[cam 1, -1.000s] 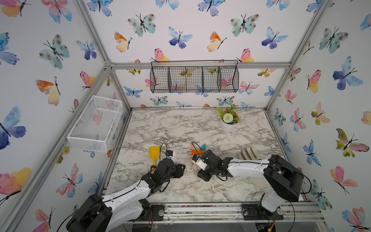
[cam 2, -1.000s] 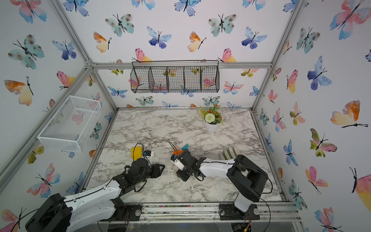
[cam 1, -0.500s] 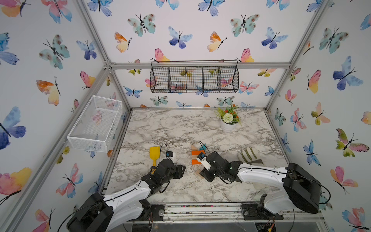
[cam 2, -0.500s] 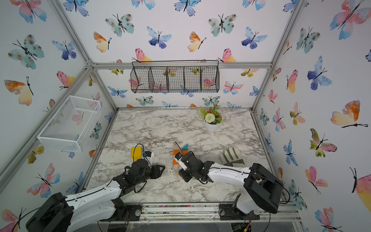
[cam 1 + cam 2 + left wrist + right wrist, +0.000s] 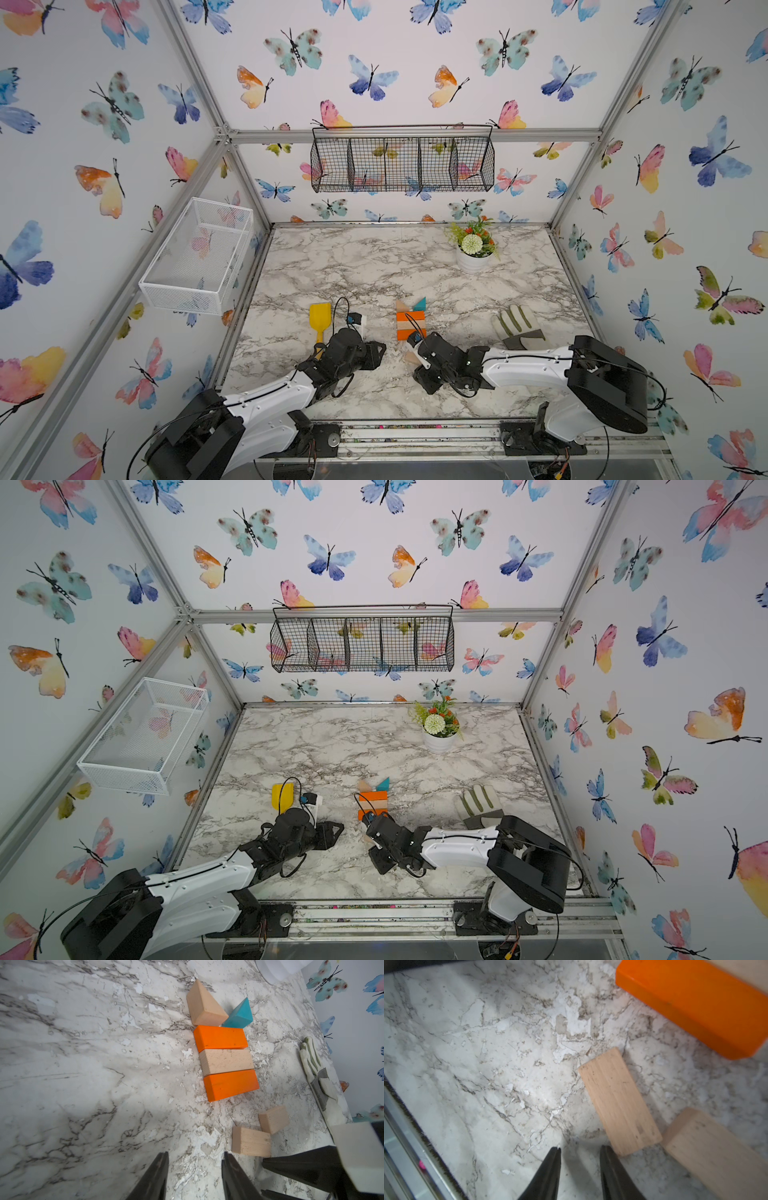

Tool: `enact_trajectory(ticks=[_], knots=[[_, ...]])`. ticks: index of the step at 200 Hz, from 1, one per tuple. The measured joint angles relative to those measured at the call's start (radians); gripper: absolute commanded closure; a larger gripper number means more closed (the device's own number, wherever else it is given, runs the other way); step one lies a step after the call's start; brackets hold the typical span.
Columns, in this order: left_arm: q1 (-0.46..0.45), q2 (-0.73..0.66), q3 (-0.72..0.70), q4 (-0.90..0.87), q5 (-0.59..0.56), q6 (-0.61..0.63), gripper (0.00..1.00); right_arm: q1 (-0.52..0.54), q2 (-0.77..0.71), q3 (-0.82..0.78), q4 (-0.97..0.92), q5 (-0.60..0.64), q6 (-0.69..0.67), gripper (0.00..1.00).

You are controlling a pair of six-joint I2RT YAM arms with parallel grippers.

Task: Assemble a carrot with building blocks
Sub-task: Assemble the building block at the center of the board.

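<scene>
"Near the front edge of the worktop [image 5: 374, 266], how did the two tools stand?"

"The left tool [image 5: 195, 1154] had its jaws moderately apart, with only bare marble between them. The right tool [image 5: 580, 1148] was parted more narrowly and gripped nothing. One fingertip [image 5: 607, 1157] sat just beside the end of a small tan block [image 5: 618, 1101]; whether it touched, I couldn't tell."

"Any other loose piece?"

"A second tan block [image 5: 708, 1147] met the first at a corner. Both lay apart from the bars beyond."

"And the carrot?"

"The carrot [image 5: 410, 324] lay flat just past those blocks, about midway between the left and right edges and closer to the front edge than the back. The near orange bar [image 5: 230, 1084], the tan bar [image 5: 226, 1061] and the far orange bar [image 5: 220, 1038] touched along their long sides. The tan triangle [image 5: 204, 1004] and teal triangle [image 5: 239, 1014] sat against that far bar."

"Farther out?"

"A yellow shovel [image 5: 319, 318] lay toward the left edge and a glove [image 5: 517, 326] toward the right edge. A flower pot [image 5: 473, 249] stood near the far right corner."
</scene>
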Motion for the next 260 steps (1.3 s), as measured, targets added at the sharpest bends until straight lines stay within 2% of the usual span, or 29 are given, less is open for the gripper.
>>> enact_trajectory(ticks=[35, 87, 138, 162, 193, 260], knots=[[0.0, 0.012, 0.0, 0.009, 0.005, 0.0, 0.53, 0.001, 0.021, 0.013, 0.008, 0.035, -0.002, 0.62], [0.0, 0.02, -0.008, 0.035, 0.042, -0.005, 0.62, 0.001, 0.1, 0.093, 0.008, 0.105, 0.026, 0.63], [0.0, 0.02, -0.047, 0.054, 0.06, -0.012, 0.63, 0.002, 0.112, 0.105, -0.002, 0.159, 0.097, 0.71], [0.0, 0.019, -0.049, 0.055, 0.064, -0.013, 0.63, 0.002, 0.113, 0.106, -0.003, 0.156, 0.124, 0.74], [0.0, 0.016, -0.05, 0.055, 0.065, -0.015, 0.64, 0.001, 0.114, 0.108, 0.002, 0.123, 0.15, 0.83], [0.0, -0.01, -0.063, 0.061, 0.065, -0.019, 0.67, 0.001, 0.123, 0.108, 0.042, 0.031, 0.16, 0.83]])
